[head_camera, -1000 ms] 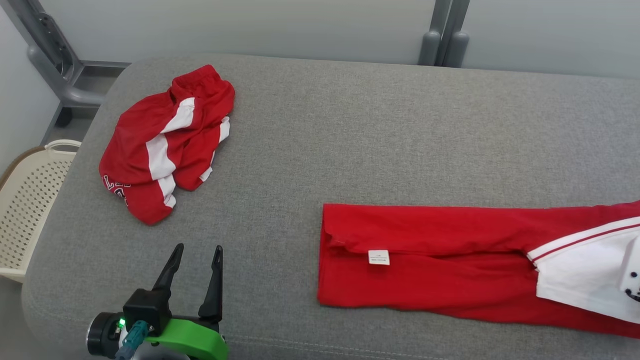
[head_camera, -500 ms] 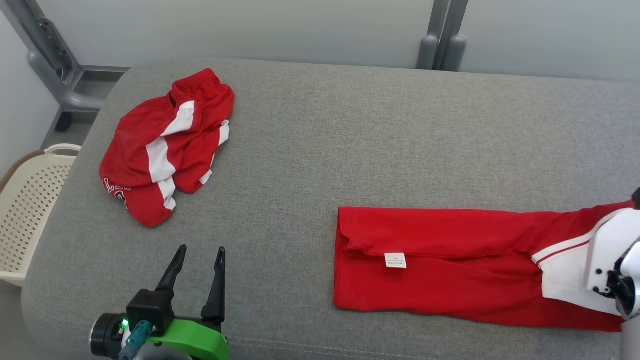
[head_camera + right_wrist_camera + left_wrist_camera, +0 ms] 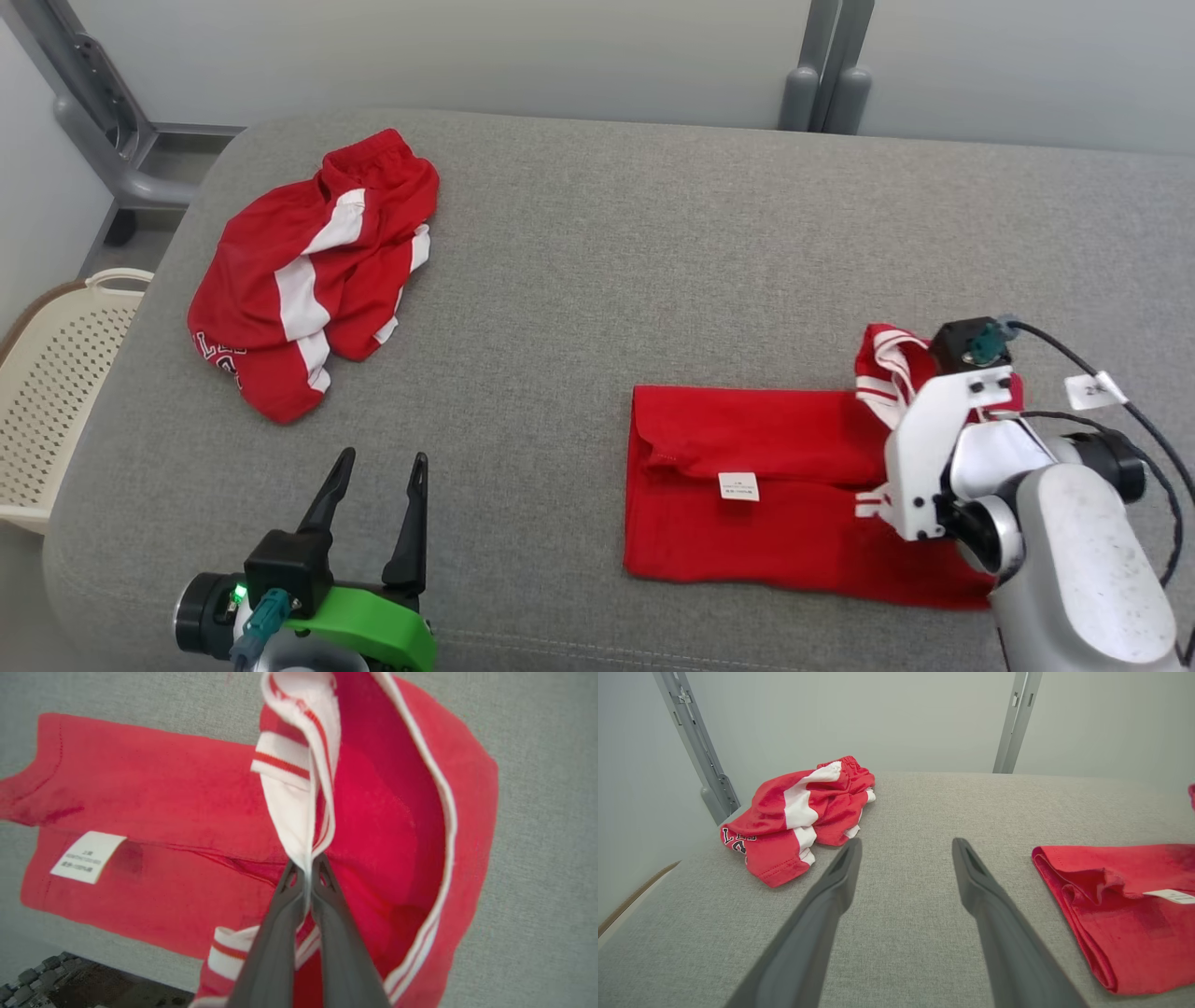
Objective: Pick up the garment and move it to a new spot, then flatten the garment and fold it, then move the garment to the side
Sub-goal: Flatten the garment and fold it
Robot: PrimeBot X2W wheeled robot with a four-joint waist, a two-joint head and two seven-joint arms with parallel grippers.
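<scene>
**Item 1. Red knit garment with white, red-striped trim** [image 3: 747, 523]
- Location: right half of the grey fabric-covered padded surface [image 3: 653, 233], near its front edge.
- Left portion lies flat as a long doubled band.
- A small white care label [image 3: 738, 485] faces up near the left end.
- The right end is lifted off the surface and turned back toward the left. Its striped trim is bunched above the flat part.

**Item 2. Right gripper** [image 3: 306, 868]
- Its 2 dark fingers are pressed together on a white trim edge of the garment, with the cloth pinched between the tips.
- In the right wrist view, the raised cloth hangs open in a loop around the fingers.
- The pale forearm [image 3: 1083, 560] enters at the lower right of the head view.
- A black cable with a white tag [image 3: 1092, 390] runs beside the forearm.

**Item 3. Left gripper** [image 3: 383, 457]
- Location: lower left, over the front part of the padded surface.
- Fingers are spread wide with nothing between them, pointing toward the far side.
- It is well apart from both cloths. Whether it touches the surface cannot be told.

**Item 4. Crumpled red cloth with white panels and dark lettering** [image 3: 308, 271]
- 1 loose heap near the far-left corner of the surface.

**Item 5. Cream perforated plastic basket** [image 3: 56, 373]
- Stands beside the left edge of the surface, lower than its top.

**Item 6. Grey metal uprights** [image 3: 826, 75]
- Stand behind the far edge, against a pale wall.
</scene>
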